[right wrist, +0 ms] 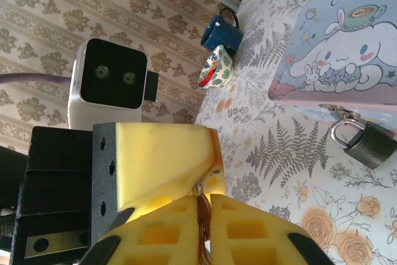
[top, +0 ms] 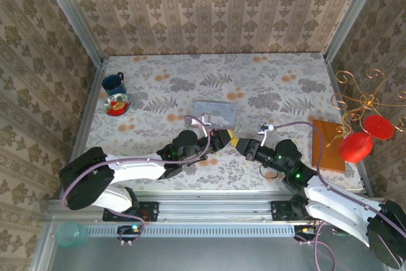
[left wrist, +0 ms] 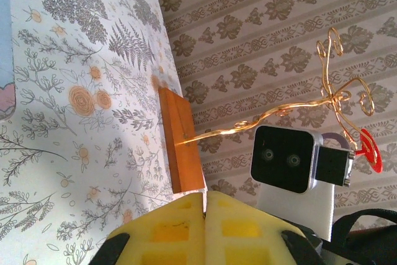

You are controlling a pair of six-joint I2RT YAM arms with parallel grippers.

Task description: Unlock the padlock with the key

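The dark padlock [right wrist: 370, 144] lies on the floral table, its silver shackle hooked to the latch of the pale blue cartoon tin [right wrist: 347, 60] [top: 216, 112]. My right gripper [right wrist: 201, 202] [top: 243, 146] is shut on a brownish metal key [right wrist: 201, 215] held edge-on between its yellow pads. The key's pale tip runs into the seam of my left gripper's fingers [right wrist: 161, 153]. My left gripper [left wrist: 205, 198] [top: 225, 139] is shut and meets the right one tip to tip, just in front of the tin. The padlock sits well to the right of both grippers in the right wrist view.
A blue mug [top: 114, 83] and a small patterned cup [top: 117, 104] stand at the far left. A wooden block [top: 327, 144] with a gold wire stand and red discs [top: 355, 147] sits at the right edge. Wallpapered walls close in three sides.
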